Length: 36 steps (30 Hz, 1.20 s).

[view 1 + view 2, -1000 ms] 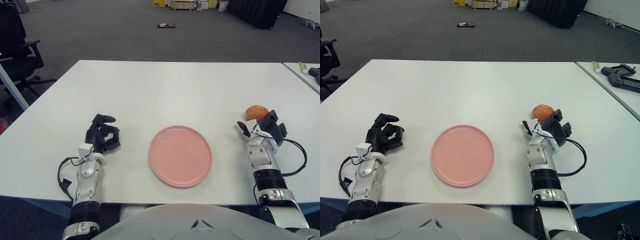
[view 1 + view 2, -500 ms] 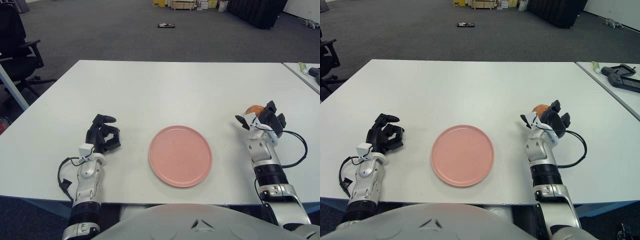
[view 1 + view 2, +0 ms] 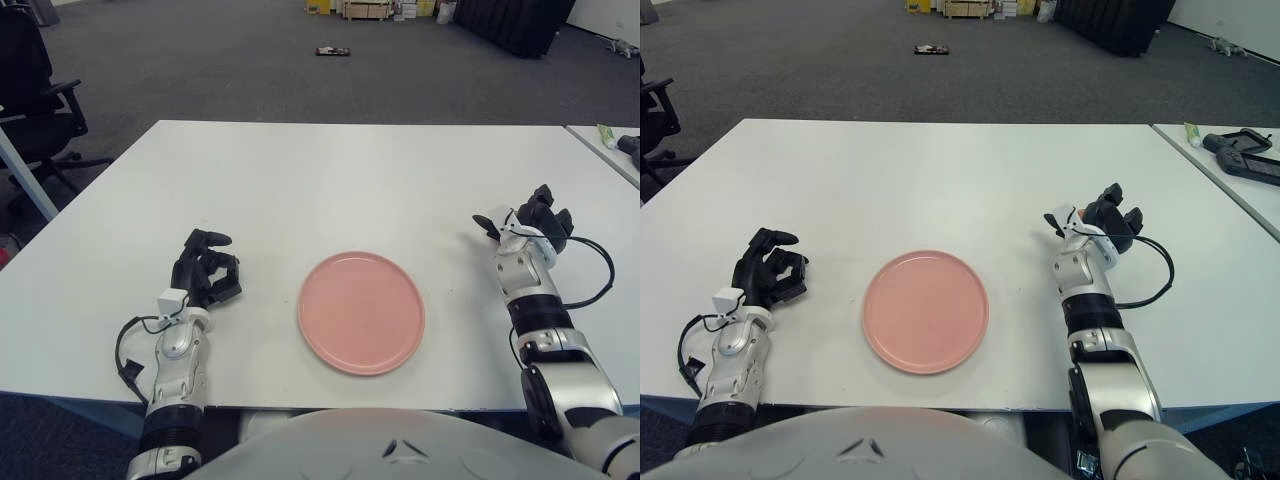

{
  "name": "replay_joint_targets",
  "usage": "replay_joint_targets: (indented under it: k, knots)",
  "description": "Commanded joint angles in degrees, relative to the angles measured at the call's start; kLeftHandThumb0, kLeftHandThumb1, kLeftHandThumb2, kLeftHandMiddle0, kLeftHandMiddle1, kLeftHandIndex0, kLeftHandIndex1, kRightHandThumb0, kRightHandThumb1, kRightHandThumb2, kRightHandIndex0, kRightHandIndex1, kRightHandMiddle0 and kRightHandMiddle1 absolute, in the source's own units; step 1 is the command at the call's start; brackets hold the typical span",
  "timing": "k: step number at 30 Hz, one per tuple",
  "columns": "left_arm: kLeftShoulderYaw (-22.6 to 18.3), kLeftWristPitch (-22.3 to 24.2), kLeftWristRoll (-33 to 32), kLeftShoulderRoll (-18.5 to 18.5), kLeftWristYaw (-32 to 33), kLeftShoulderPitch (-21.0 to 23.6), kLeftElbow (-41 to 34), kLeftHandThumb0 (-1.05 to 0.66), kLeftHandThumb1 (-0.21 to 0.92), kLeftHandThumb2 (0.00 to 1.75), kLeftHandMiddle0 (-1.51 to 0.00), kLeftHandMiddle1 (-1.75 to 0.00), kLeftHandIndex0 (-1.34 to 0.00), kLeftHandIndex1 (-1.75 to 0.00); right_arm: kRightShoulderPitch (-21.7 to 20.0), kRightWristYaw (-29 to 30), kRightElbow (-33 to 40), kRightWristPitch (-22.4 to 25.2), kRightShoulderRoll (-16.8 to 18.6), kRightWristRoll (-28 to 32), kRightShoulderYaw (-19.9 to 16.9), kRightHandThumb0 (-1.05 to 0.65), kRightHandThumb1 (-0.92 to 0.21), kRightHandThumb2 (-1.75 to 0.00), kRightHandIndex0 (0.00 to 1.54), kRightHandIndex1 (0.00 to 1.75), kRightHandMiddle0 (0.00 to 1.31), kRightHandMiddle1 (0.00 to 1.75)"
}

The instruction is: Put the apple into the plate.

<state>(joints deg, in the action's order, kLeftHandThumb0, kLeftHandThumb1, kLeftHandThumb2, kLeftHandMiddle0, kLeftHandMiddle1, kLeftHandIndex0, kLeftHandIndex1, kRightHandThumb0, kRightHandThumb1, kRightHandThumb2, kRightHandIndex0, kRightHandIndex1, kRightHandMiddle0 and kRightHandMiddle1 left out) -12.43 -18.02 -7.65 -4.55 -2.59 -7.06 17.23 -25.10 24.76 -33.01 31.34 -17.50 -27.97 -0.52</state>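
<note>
White table (image 3: 330,180); right hand (image 3: 1102,222) fingers (image 3: 1118,213) hiding apple.

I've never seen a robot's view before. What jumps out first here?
The pink plate sits bare at the middle of the white table. To its right, the right hand covers the apple, of which barely a sliver shows. The left hand shows to the plate's left.
</note>
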Motion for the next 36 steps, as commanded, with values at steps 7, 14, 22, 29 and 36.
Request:
replay_joint_targets:
  k: [7,14,22,29,36]
  knots:
    - [0.24,1.40,0.33,0.58,0.58,-0.89,1.03,-0.01,0.34,1.29,-0.52,-1.75,-0.45,-1.71,-6.93,2.22,-12.24,-4.16,-1.11,2.04,-0.60,-0.92,-0.73,-0.31,0.00,0.00,0.00,0.00]
    - [-0.20,1.15,-0.38,0.78,0.59,-0.74,1.34,-0.01,0.33,1.30,-0.53,-1.75,-0.46,-1.71,-9.74,2.67,-21.24,-7.20,-1.71,3.98,-0.74,-0.87,-0.73,-0.33,0.00,0.00,0.00,0.00]
    - [-0.27,0.81,0.13,0.42,0.82,-0.97,1.46,-0.01,0.37,1.27,-0.48,-1.75,-0.44,-1.74,-10.88,3.12,-31.41,-12.62,-2.03,5.93,-0.52,-0.82,-0.71,-0.46,0.00,0.00,0.00,0.00]
    - [0.14,1.74,1.30,0.22,1.54,-1.57,0.11,-0.01,0.38,1.26,-0.48,-1.75,-0.43,-1.74,-10.50,3.05,-35.67,-14.49,-0.98,7.97,-0.93,-0.74,-0.63,-0.62,0.00,0.00,0.00,0.00]
    - [0.06,2.40,1.61,0.18,1.67,-1.69,-0.50,-0.01,0.36,1.28,-0.51,-1.75,-0.43,-1.73,-9.75,1.81,-39.82,-15.94,-0.53,7.97,0.56,-0.68,-0.60,-0.74,0.00,0.00,0.00,0.00]
